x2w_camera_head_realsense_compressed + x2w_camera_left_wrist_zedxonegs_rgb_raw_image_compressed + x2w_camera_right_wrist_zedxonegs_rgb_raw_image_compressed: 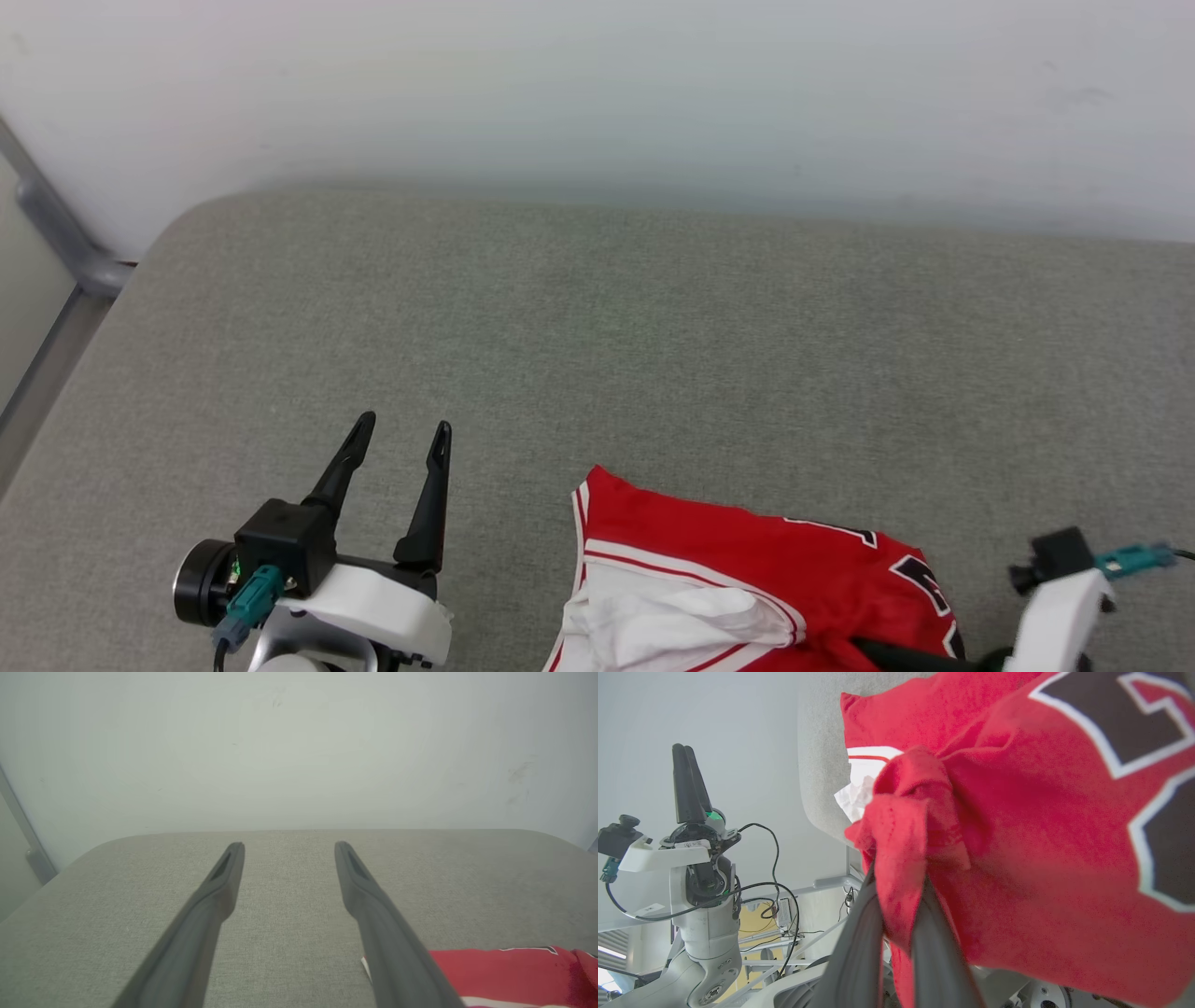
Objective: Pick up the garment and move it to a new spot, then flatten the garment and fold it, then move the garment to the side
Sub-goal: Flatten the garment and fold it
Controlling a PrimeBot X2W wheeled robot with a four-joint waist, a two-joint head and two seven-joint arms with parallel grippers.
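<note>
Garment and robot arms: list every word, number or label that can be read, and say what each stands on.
No text can be read whole.
Black, white-edged print on the red garment: cut off by folds and the picture's edge, so only fragments of characters show, not readable.
Two small white labels on the left arm, in the right wrist view: too small to read.
</note>
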